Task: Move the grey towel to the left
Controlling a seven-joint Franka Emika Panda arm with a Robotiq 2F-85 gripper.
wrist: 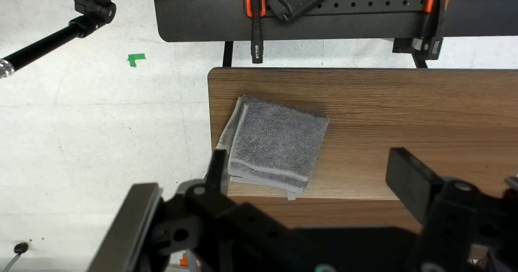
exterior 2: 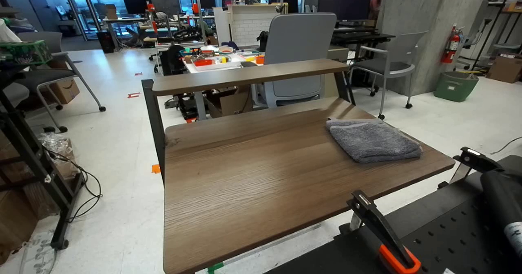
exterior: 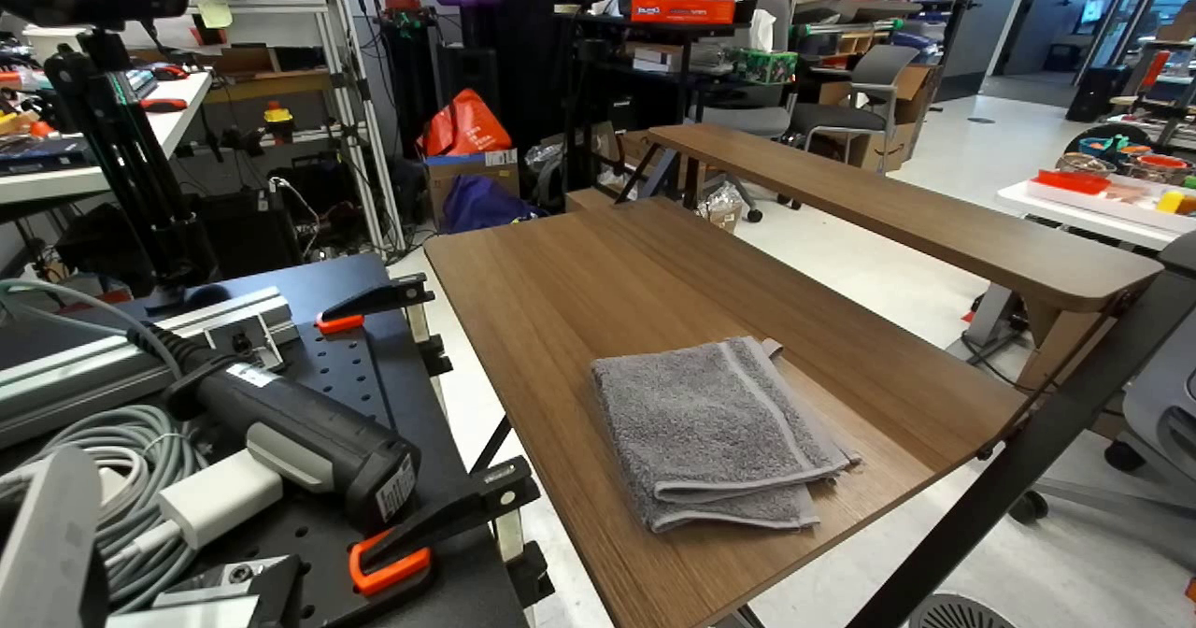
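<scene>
The claw is spread wide, its jaws well apart, and it has hold of nothing. The folded towel lies flat on the tabletop, below the claw and well clear of it; in the wrist view it shows nearer the left jaw, which hides a bit of its edge. Farther out from the claw, across a gap, the black bench bears two clamps.
</scene>
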